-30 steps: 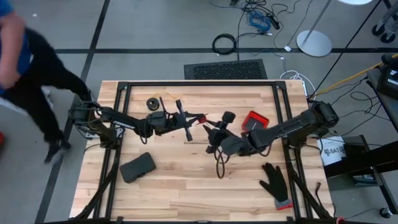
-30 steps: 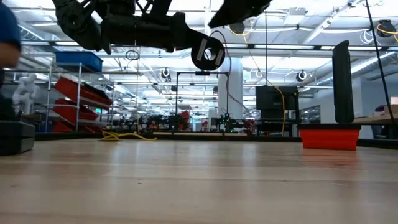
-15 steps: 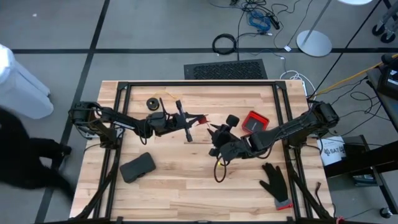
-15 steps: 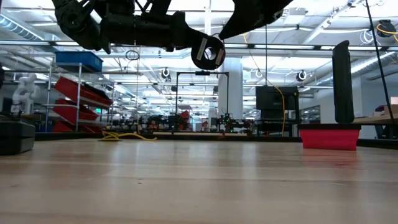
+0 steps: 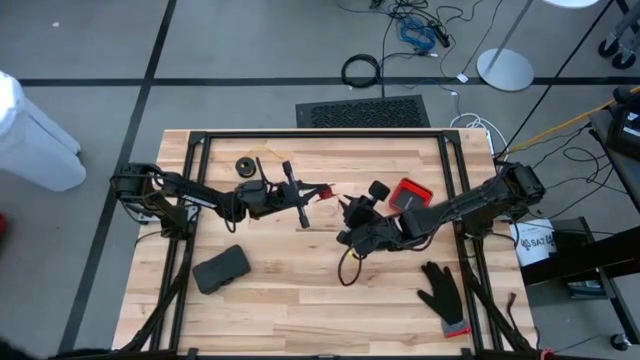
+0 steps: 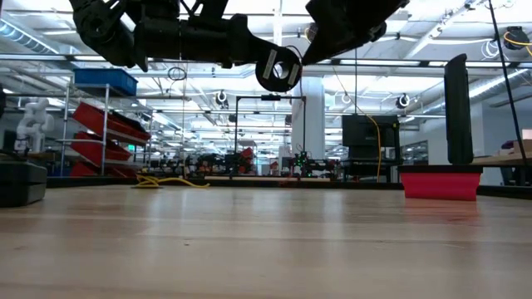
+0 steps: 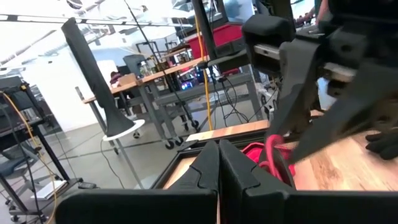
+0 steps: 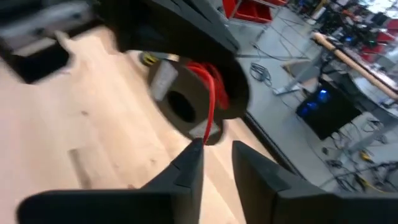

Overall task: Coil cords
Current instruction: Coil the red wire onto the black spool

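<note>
Overhead straight down, low level across table (image 5: 300, 290) (wrists close-up)

- Grey concrete floor (image 5: 250, 40) crossed by dark lines, with a black ribbed mat (image 5: 362, 111) behind the table.
- White round stand base (image 5: 504, 69) among loose cables.
- Bright ceiling strip lights (image 6: 465, 29) over what look like red storage bins (image 6: 104, 124) on shelving.

Right tool (image 5: 347, 208) sinks lower, slightly away from the left tool's tip, fingers narrowing around the red cord (image 8: 209, 102); cord loop (image 5: 345, 272) below it sits tighter. Person at the left edge is gone from the high view.
</note>
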Motion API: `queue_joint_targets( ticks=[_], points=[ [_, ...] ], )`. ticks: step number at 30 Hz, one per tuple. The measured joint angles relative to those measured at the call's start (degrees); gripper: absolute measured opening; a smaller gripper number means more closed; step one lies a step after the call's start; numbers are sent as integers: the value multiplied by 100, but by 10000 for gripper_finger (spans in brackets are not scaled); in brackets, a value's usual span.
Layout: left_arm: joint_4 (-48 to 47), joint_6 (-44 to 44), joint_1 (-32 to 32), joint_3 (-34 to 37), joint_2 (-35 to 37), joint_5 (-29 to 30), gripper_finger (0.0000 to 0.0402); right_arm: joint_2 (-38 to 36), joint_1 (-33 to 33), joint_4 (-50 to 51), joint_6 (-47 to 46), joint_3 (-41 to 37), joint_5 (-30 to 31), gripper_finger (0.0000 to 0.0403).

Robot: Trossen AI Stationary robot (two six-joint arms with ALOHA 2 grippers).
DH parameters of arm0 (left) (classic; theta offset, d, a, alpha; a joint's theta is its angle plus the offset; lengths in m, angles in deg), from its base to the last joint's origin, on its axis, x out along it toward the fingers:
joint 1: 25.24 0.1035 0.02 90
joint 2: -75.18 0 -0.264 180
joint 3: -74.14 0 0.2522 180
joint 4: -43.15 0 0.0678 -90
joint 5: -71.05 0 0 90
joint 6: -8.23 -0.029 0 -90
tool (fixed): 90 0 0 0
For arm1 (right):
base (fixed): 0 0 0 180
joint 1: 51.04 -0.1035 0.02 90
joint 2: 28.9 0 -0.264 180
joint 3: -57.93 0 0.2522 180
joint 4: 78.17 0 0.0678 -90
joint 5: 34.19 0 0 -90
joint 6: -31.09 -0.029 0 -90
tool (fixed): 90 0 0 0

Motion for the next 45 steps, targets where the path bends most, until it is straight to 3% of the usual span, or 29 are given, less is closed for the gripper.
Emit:
queue_joint_targets(
  ticks=[7, 10, 18, 28, 34, 45],
  points=[
    [4, 4, 0, 0, 2, -2, 0, 0, 147, 93, -1, 0, 37, 5],
    [5, 4, 0, 0, 2, -2, 0, 0, 136, 170, -122, 0, 14, 13],
    [-24, 4, 0, 0, 5, -4, 0, 0, -155, 550, -1014, -139, -938, 47],
    [-25, 7, 0, 0, 7, -4, 0, 7, -308, -2284, -777, -1486, -1023, 115],
    [-24, 7, 0, 0, 7, -7, 0, 7, -163, -3693, -376, -2021, -1014, 130],
    [-25, 7, 0, 2, 7, -7, 0, 7, 79, -3886, -310, -2096, -1439, 121]
  ],
)
